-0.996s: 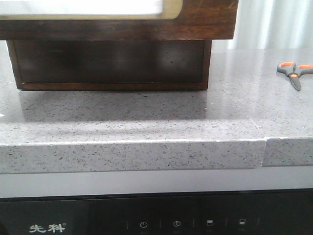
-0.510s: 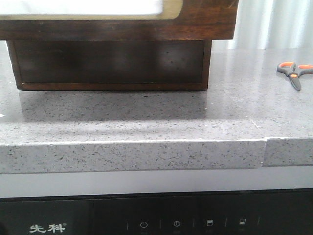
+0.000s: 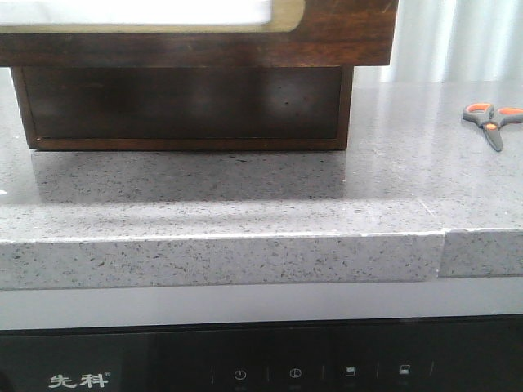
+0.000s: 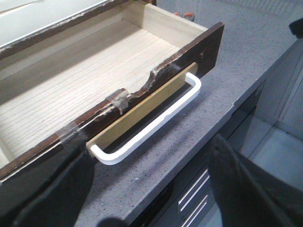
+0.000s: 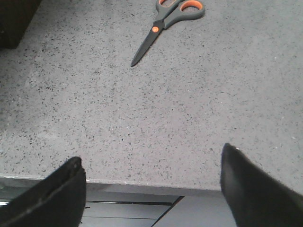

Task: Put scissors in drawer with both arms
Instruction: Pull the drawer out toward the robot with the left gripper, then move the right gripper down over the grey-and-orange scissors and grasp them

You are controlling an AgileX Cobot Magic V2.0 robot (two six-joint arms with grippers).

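Currently the scissors [image 3: 492, 119] are seen lying flat on the grey speckled worktop [image 3: 245, 196], well apart from the wooden cabinet [image 3: 184, 106] and off to its right in the front view. Their blades are closed and nothing touches them. In the right wrist view the scissors [image 5: 166, 26] are shown with bare worktop [image 5: 165, 118] all the way between them and the right tool [image 5: 151, 184], whose two dark fingers are spread wide with nothing between them, poised over the worktop's front edge.

The drawer [image 4: 94, 80] is pulled out, and its pale wooden interior holds nothing that can be seen. A brass-coloured plate [image 4: 137, 111] and a white bar handle [image 4: 151, 125] are carried on its dark front, whose top edge is chipped and patched with clear tape [image 4: 118, 99]. The left tool [image 4: 147, 184] is held just in front of that handle with its fingers parted and gripping nothing; no contact with the handle is seen.

Below the worktop, a black appliance panel [image 3: 261, 367] with white characters and small button icons is visible.
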